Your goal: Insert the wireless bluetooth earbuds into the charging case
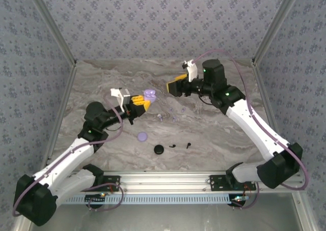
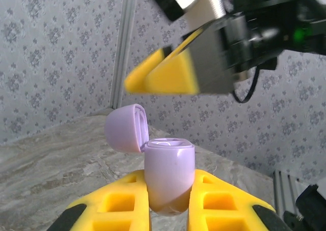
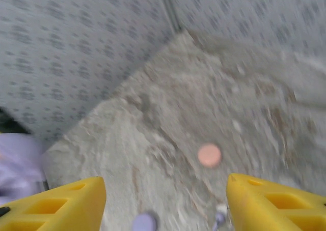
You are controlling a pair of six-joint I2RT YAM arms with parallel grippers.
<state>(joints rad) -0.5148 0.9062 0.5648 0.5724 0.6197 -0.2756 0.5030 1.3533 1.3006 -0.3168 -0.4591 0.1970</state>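
Note:
My left gripper [image 1: 141,103] [image 2: 169,193] is shut on a lilac charging case [image 1: 148,95] [image 2: 169,172], held upright above the table. Its lid [image 2: 127,128] is hinged open toward the back. My right gripper [image 1: 171,87] [image 3: 165,190] hovers just right of and above the case, open, with nothing between its yellow fingers [image 2: 168,76]. Several tiny lilac earbuds [image 1: 173,114] lie on the marble table below the two grippers. One of these earbuds [image 3: 219,220] shows blurred near my right finger. Two black earbuds [image 1: 181,145] lie nearer the front.
A shut lilac round case [image 1: 142,137] [image 3: 144,222] and a black one [image 1: 159,149] sit on the table's near half. A pinkish round case [image 3: 209,154] lies farther out. Patterned walls [image 1: 153,22] close in the back and sides.

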